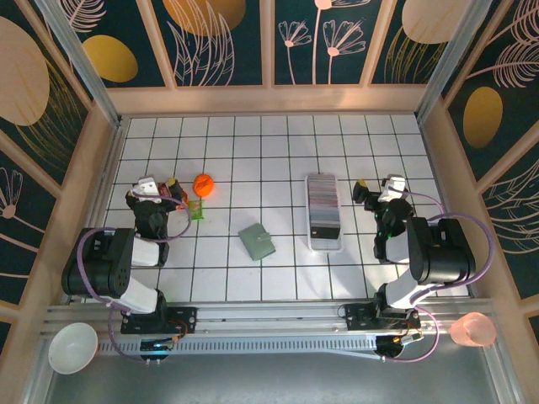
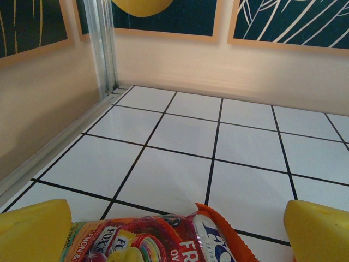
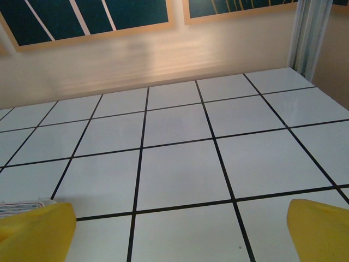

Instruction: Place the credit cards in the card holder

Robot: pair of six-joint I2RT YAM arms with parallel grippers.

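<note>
The sage-green card holder [image 1: 256, 241] lies closed on the tiled table, near the middle. Right of it, the credit cards [image 1: 323, 204] stand edge-on as a striped row inside a long clear tray [image 1: 325, 246]. My left gripper [image 1: 160, 185] is at the left side, far from both. It is open, and its yellow fingers [image 2: 32, 232] stand wide either side of a red candy packet [image 2: 158, 240] without gripping it. My right gripper [image 1: 376, 187] hovers just right of the tray, open, with bare tiles between its fingers [image 3: 322, 229]. A corner of the tray [image 3: 22, 206] peeks in at the left.
An orange ball [image 1: 203, 183] and a small green packet [image 1: 197, 209] lie beside the candy packet [image 1: 178, 195]. A white bowl [image 1: 72, 347] and a pink cup [image 1: 473, 330] sit off the table at the near corners. Wooden walls [image 1: 269, 101] enclose the table.
</note>
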